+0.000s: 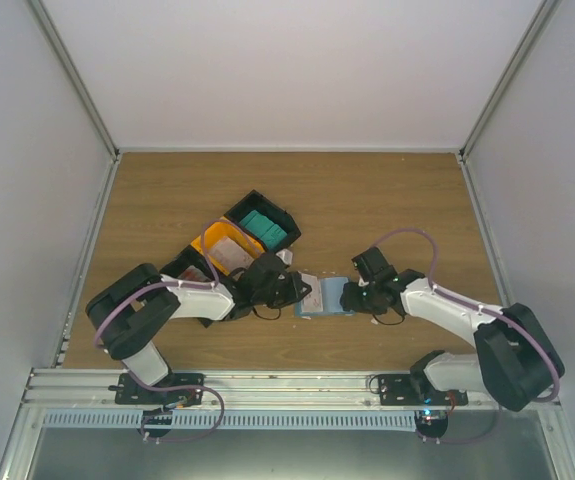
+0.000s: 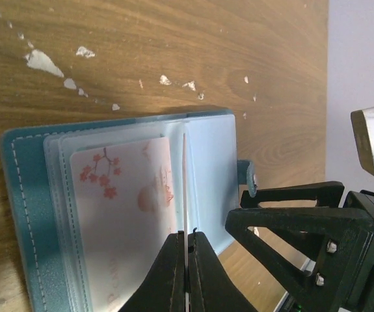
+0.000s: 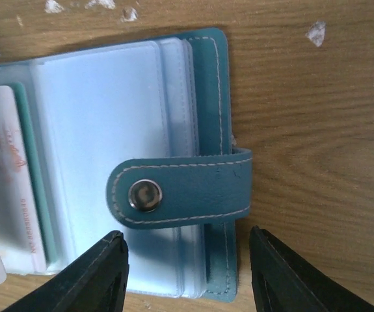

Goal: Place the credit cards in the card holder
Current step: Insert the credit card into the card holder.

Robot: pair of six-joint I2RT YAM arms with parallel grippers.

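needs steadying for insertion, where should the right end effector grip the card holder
Probably the stitched cover edge by the snap strap, from the right end effector side: the card holder lies flat and open; the left end effector holds a card at the other half.

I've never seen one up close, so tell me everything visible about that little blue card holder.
The card holder lies open and flat on the wooden table. Its teal-blue cover looks like leather with pale stitching. Inside are clear plastic sleeves; one holds a white card with red blossoms. A strap with a metal snap folds over the pages. The right tool straddles its edge, open.
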